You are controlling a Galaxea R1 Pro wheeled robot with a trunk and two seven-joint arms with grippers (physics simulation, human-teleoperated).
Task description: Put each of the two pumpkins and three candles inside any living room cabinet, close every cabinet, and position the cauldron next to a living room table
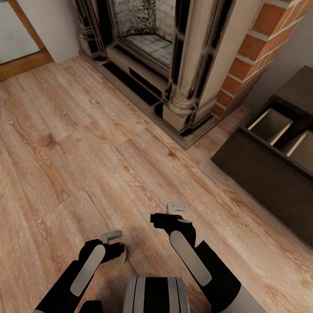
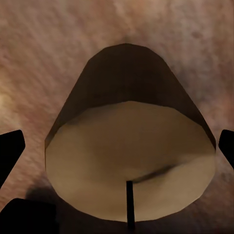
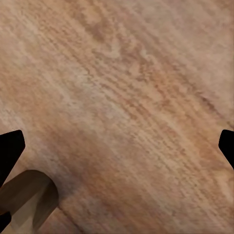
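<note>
From the head: the left claw (image 1: 114, 243) is open around a candle (image 1: 118, 257) above the wood floor (image 1: 87, 143) — the cabinet (image 1: 265, 169), drawers open, waits at right beyond a fireplace (image 1: 174, 65). Left wrist: fingers (image 2: 10, 146) spread either side of the candle. Right wrist: the right claw (image 3: 117, 141) hangs spread, empty — bare floor below.

A stone fireplace (image 1: 174, 65) with brick side (image 1: 256, 43) stands on wood floor (image 1: 87, 152).
</note>
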